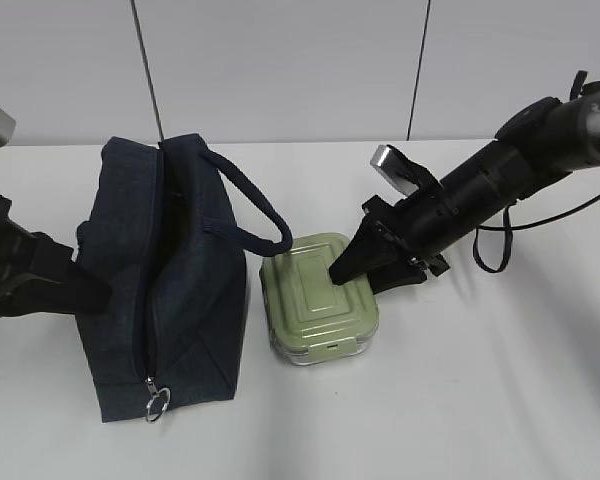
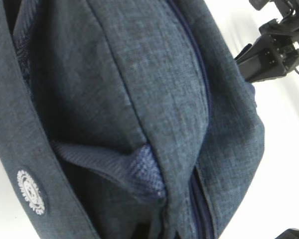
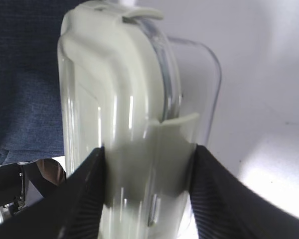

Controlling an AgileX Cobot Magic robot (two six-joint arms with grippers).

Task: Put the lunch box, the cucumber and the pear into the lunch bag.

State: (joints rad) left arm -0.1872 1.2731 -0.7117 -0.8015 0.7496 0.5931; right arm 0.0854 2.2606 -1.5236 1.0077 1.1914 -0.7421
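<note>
The right gripper [image 1: 352, 268] clamps the lunch box [image 1: 318, 297], just right of the lunch bag [image 1: 165, 280]; only the right wrist view shows both fingers [image 3: 84, 199] pressing it. Left gripper is shut.

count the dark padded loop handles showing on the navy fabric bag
1 in the exterior view: one loop handle arches toward the pale green lidded lunch box.

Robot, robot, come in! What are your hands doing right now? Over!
Right gripper shut on pale sage-green lidded lunch box, still on white table. Left gripper pressed against dark navy fabric lunch bag. Bag's zipper looks open. Cucumber, pear not in sight.
</note>
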